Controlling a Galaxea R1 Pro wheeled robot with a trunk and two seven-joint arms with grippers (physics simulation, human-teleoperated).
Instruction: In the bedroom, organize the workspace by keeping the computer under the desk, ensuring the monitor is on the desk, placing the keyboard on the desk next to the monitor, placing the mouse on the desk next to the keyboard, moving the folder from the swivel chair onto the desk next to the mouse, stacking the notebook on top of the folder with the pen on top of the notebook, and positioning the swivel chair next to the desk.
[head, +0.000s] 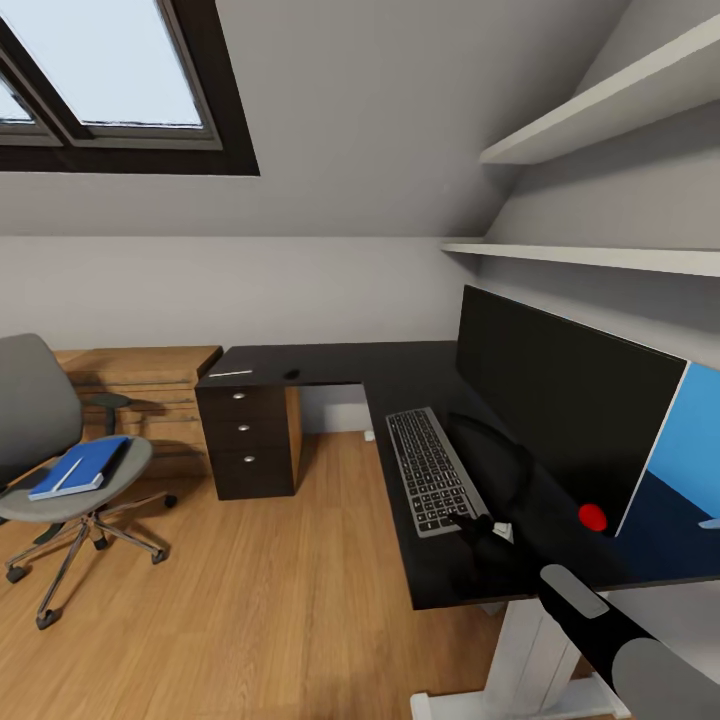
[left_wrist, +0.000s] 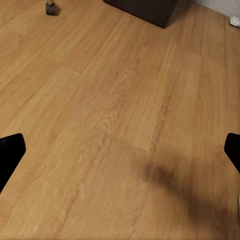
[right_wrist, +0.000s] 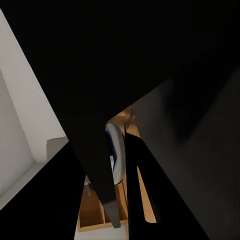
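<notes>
Flat dark keyboard with grey-black keys (head: 434, 470) lying on the long black-topped L-shaped worktop (head: 330, 362), just beside the wide black monitor with a red dot at its lower corner (head: 560, 395). Right tool (head: 472, 524) resting at the keyboard's near corner, grip impossible to tell. Small dark mouse (head: 291, 374) and thin white pen (head: 231, 374) lying farther along the worktop above the dark drawers with silver knobs (head: 245, 435). Bright blue folder (head: 82, 466) lying on the seat of the grey-upholstered swivel chair (head: 60, 470), well apart from the worktop. Left tool (left_wrist: 120, 152) spread wide over light wood floor (left_wrist: 120, 120).
</notes>
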